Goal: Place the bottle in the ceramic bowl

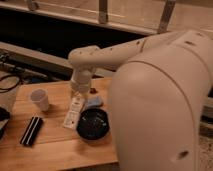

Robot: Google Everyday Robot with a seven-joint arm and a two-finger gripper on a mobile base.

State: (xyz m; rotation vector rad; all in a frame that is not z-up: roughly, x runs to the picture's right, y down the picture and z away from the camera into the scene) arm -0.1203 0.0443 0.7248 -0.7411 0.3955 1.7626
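The bottle [73,112] is slim and pale with a white printed label. It hangs tilted just left of the ceramic bowl [93,124], with its lower end near the bowl's left rim. The bowl is round, shallow and glossy black, and stands on the wooden table [55,150]. My gripper [79,93] reaches down from the white arm and is shut on the bottle's upper end, above and left of the bowl.
A small white cup [40,99] stands left of the bottle. A flat black ribbed bar [31,131] lies at the front left. A pale bluish object [94,102] lies behind the bowl. Black cables [9,82] lie at the far left. My arm's big white shell [160,110] fills the right side.
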